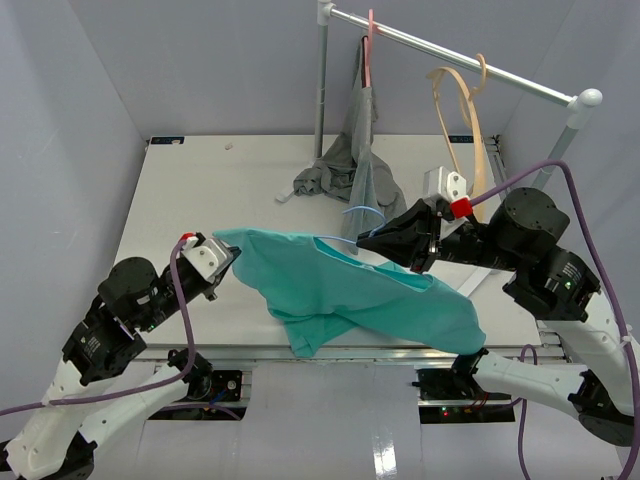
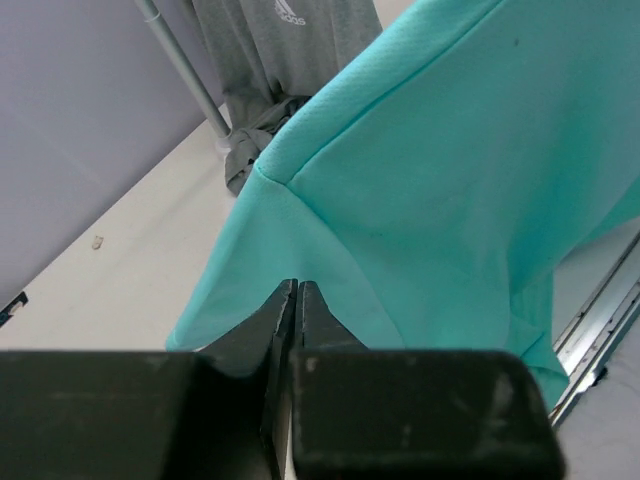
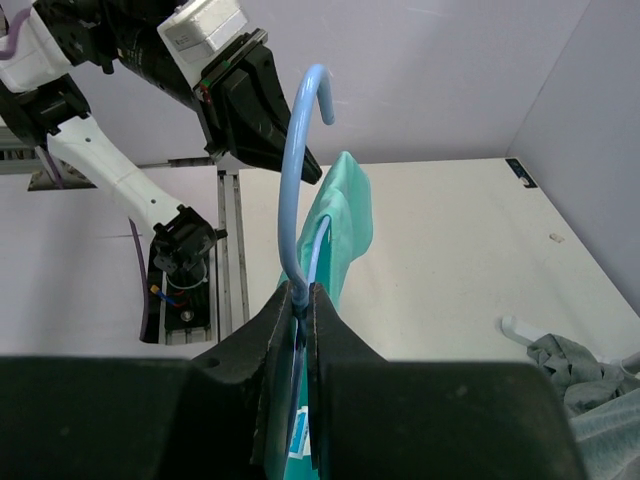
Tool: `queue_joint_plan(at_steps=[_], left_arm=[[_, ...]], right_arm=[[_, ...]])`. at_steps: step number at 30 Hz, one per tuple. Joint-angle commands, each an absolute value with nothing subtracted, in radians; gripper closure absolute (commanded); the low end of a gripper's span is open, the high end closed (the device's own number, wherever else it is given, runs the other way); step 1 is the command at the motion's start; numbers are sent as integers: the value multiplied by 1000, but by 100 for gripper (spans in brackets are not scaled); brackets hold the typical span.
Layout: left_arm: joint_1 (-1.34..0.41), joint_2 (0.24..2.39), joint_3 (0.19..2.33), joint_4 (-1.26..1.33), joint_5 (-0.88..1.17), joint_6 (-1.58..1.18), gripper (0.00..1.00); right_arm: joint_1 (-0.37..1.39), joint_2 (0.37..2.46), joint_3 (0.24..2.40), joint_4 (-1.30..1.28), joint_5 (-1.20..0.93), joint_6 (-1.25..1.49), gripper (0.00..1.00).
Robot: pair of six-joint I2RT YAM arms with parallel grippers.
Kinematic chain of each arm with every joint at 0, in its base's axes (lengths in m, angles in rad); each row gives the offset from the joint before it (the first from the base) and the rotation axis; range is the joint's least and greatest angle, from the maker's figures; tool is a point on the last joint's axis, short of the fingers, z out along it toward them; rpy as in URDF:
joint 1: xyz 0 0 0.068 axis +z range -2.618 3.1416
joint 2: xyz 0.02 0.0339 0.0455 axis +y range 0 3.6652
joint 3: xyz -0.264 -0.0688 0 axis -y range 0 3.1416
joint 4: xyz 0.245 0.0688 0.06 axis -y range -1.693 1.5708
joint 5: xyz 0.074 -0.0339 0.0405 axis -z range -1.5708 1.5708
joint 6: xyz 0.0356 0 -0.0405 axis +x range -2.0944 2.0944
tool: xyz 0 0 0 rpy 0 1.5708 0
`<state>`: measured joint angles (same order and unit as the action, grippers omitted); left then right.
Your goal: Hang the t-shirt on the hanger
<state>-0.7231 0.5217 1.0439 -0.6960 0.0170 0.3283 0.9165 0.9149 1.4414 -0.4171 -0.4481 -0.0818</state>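
Observation:
The teal t-shirt (image 1: 370, 295) hangs in the air on the hanger in my right gripper, its lower part sagging over the table's near edge. My left gripper (image 1: 230, 255) is shut and empty, just in front of the sleeve; in the left wrist view its jaws (image 2: 297, 285) meet over the cloth (image 2: 450, 180). My right gripper (image 1: 365, 240) is shut on the neck of the light-blue wire hanger (image 3: 292, 150), just under the hook (image 1: 356, 211). The hanger's lower part runs down inside the t-shirt (image 3: 350, 210), hidden by cloth and my fingers (image 3: 335, 330).
At the back stands a clothes rack (image 1: 450, 55) with a grey garment (image 1: 355, 165) on a pink hanger (image 1: 371, 50); its hem pools on the white table (image 1: 200, 190). A tan wooden hanger (image 1: 460, 100) hangs to its right. Grey walls close in both sides.

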Motion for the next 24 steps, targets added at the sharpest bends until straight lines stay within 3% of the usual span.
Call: queue_joint_plan(at_steps=[1, 3, 10, 12, 13, 14, 15, 24], left_arm=[[-723, 563, 1060, -696, 60, 323, 80], [-724, 575, 1055, -689, 94, 308, 60], [-724, 609, 1025, -630, 133, 258, 49], [-724, 625, 1023, -618, 129, 250, 57], [-724, 634, 1022, -613, 124, 247, 66], [-724, 647, 1023, -610, 111, 246, 88], [-724, 655, 1025, -609, 92, 243, 100], [-723, 645, 1093, -607, -147, 179, 100]], right_arm=[[915, 889, 1431, -359, -467, -77, 92], [916, 887, 1431, -359, -465, -75, 92], [914, 888, 1431, -359, -457, -75, 92], [915, 888, 1427, -353, -463, -74, 92], [916, 888, 1425, -351, -465, -73, 92], [916, 888, 1423, -349, -465, -71, 92], [915, 888, 1421, -349, -462, -71, 92], [914, 877, 1383, -383, -353, -88, 92]])
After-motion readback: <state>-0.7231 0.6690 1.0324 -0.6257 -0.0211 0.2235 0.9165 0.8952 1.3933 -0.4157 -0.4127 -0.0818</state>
